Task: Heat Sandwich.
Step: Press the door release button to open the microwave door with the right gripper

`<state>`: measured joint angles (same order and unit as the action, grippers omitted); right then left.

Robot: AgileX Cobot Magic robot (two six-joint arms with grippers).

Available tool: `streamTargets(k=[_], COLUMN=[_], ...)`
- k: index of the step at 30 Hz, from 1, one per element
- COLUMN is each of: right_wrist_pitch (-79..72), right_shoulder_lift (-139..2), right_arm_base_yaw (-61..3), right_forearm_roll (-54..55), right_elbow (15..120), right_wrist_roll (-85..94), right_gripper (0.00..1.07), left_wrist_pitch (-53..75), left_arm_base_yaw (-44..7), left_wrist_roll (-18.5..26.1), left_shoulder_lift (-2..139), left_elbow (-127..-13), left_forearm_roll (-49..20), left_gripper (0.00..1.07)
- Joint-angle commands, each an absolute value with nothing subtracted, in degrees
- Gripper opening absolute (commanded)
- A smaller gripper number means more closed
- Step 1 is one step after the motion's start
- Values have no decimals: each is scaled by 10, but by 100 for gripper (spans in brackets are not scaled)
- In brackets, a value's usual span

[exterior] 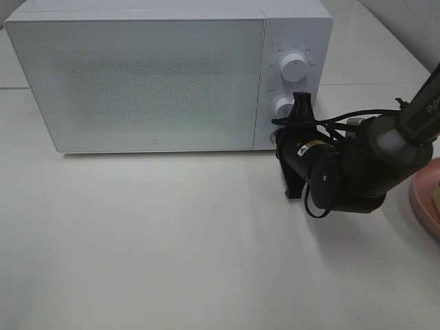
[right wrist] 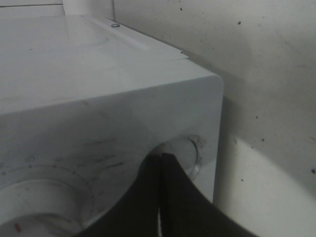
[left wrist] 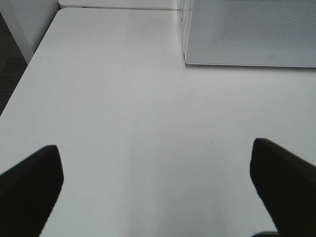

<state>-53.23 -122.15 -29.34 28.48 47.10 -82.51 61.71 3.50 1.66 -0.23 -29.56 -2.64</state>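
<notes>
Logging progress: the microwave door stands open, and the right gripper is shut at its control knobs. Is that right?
Not quite: the microwave door is closed, per the exterior high view. The right gripper is shut at its control knobs.

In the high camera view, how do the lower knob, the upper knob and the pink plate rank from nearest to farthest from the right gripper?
1. lower knob: on the microwave front, right at the tips of the right gripper.
2. upper knob: just above the first, on the same front.
3. pink plate: at the view's right edge, clearly farthest.
</notes>
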Motion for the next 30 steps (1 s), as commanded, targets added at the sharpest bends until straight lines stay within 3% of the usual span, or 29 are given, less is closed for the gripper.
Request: streamTargets(k=[1, 8, 30], right_wrist_pitch=[-600, -612, -592], right_shoulder_lift=[-1225, -1252, -1249], right_arm_base_yaw=[-288, -288, -288], right_forearm_roll=[273, 291, 290], right_elbow=[505, 563, 563], right_wrist_roll=[-811, -769, -760], right_gripper=[0, 0, 0], left_wrist_pitch=[611, 611, 611], left_arm_base_yaw=[38, 38, 38], left_wrist_roll=[16, 16, 16], left_shoulder_lift=[-16, -14, -14], left_elbow=[-296, -296, -296], left_forearm_roll=[-29, -29, -29], left_gripper=[98, 98, 98])
